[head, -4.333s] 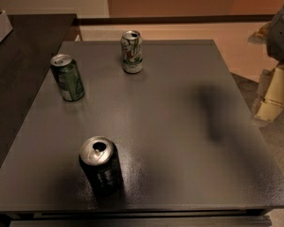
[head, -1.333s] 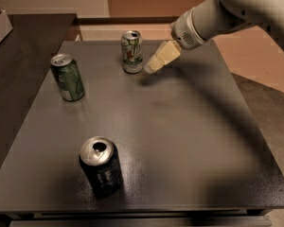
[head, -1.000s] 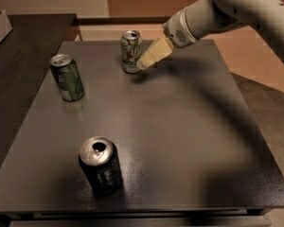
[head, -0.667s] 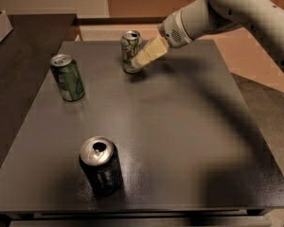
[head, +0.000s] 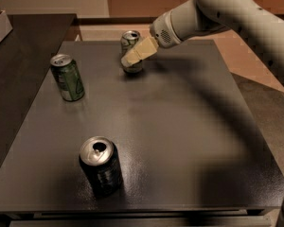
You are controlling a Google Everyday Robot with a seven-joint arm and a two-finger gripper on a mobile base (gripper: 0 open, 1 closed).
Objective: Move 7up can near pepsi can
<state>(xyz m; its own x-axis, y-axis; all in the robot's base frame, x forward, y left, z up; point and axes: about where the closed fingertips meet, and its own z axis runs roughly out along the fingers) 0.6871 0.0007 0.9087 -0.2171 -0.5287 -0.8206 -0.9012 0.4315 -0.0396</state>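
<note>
The 7up can (head: 129, 42), white-silver with green markings and a silver top, stands upright at the far middle of the dark table (head: 180, 126). The pepsi can (head: 101, 165), black with a shiny silver top, stands upright near the front left. My gripper (head: 128, 60) reaches in from the upper right on a white arm. Its cream fingers sit right in front of the 7up can, overlapping its right side and hiding part of its body.
An all-green can (head: 67, 77) stands upright at the left of the table. A second dark surface (head: 19, 46) adjoins the table on the left. The floor shows beyond the table's right edge.
My arm has swung in from the right edge of the view and moved leftward toward the 7up can, until the gripper now overlaps it. The three cans have not moved.
</note>
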